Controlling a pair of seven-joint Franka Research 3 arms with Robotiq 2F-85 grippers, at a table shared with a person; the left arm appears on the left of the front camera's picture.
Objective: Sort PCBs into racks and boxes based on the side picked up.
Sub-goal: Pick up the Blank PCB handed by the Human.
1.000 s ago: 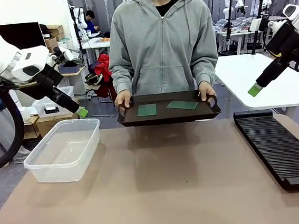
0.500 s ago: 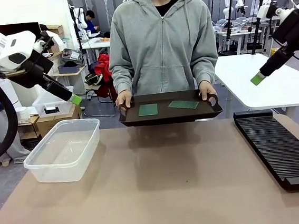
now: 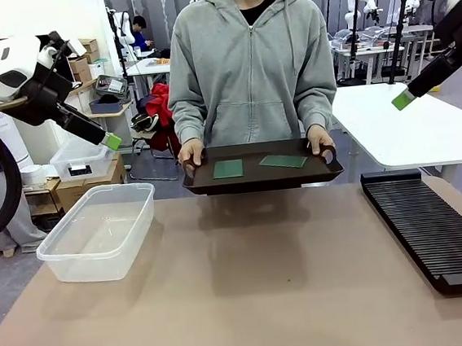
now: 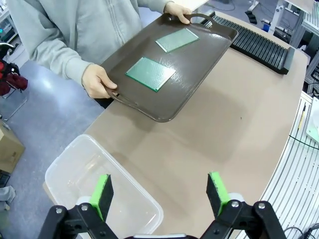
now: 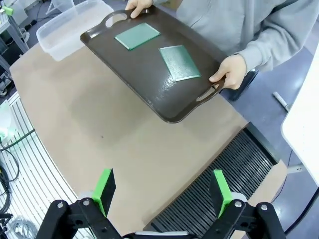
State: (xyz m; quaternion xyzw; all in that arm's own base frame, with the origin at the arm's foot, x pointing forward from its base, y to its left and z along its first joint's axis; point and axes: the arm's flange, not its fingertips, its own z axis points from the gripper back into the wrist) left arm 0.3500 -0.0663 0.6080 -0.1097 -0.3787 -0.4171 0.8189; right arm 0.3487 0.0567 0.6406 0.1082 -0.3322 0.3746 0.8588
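Both arms have risen and drawn outward. Left gripper [image 4: 161,189], jaws released, hangs above the clear tub [image 3: 98,235]. Left PCB [image 3: 227,169] and right PCB [image 3: 282,161] lie apart on the brown tray [image 3: 257,183], which the person [image 3: 249,65] holds. Right gripper [image 5: 162,189], released, hangs over the black rack [image 3: 433,227].

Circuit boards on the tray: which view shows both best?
The right wrist view: it looks down on both circuit boards, lying flat and apart on the tray. The left wrist view shows them similarly from above; the front view foreshortens them.
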